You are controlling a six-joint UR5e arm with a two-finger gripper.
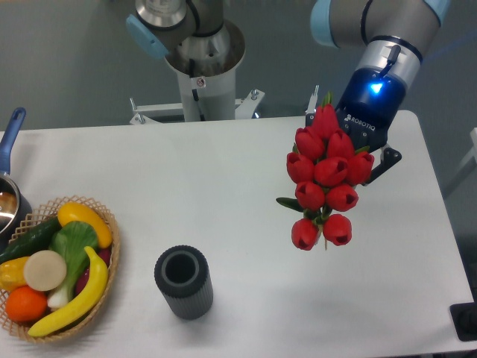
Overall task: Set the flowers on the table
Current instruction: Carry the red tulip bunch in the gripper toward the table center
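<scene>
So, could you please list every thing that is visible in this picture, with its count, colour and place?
flowers: one bunch, red tulips with green leaves, right side, above the table, at the gripper
cylinder: one, dark grey, ribbed, hollow, upright, front centre of table
basket: one, tan wicker, front left corner, holds fruit and vegetables
fruit and vegetables: several, yellow, green, orange and white, inside the basket
pot: one, blue handle, left edge, partly cut off
table: one, white, fills most of the view
arms: two, grey with light blue joints, top right and top left
gripper: one, black, behind the flowers, fingers hidden
</scene>
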